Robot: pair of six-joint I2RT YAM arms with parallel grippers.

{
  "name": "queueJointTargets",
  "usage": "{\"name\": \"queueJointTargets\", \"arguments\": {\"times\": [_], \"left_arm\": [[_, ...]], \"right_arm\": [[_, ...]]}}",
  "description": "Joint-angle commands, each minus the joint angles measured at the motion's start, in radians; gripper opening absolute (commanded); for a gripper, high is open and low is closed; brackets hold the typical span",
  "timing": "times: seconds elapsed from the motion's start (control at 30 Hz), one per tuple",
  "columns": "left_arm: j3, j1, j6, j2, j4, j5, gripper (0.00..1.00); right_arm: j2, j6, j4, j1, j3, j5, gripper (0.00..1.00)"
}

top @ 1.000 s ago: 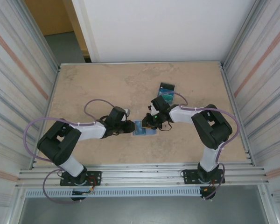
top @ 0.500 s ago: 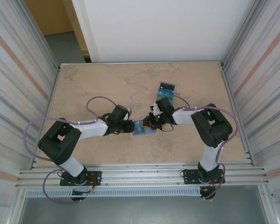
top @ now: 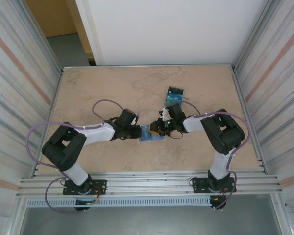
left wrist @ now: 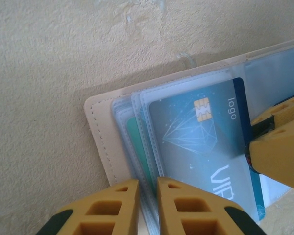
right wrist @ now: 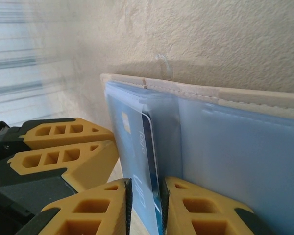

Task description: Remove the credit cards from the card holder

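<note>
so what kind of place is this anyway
Probably a lab robot test cell: a left arm and a right arm bolted to an aluminium rail at a beige tabletop, boxed in by striped, curtain-like side walls.

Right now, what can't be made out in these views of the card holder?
- Card count in the card holder: left wrist view, cloudy sleeves overlap behind the blue card.
- Blue card's near corner: same view, under the left fingers.
- Whether the right gripper pinches that card: right wrist view, seen edge-on.
</note>
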State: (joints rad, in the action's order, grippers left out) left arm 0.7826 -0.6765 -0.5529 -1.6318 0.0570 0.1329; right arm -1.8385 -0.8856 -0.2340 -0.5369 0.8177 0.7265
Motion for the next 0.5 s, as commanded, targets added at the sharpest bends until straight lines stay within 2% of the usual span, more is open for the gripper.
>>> {"name": "queueJointTargets", "arguments": {"times": [0.0, 0.13, 0.47], "left_arm": [[0.008, -0.008, 0.017, -0.026, 0.064, -0.023, 0.17], [0.01, -0.008, 0.013, -0.029, 0.066, -0.024, 0.17], [0.012, -0.008, 0.013, -0.037, 0.081, -0.032, 0.16]], "right_arm": [[0.021, -0.02, -0.034, 0.007, -0.013, 0.034, 0.23], [0.027, -0.021, -0.042, 0.014, -0.023, 0.037, 0.19], [0.046, -0.026, -0.058, 0.029, -0.045, 0.042, 0.18]]}}
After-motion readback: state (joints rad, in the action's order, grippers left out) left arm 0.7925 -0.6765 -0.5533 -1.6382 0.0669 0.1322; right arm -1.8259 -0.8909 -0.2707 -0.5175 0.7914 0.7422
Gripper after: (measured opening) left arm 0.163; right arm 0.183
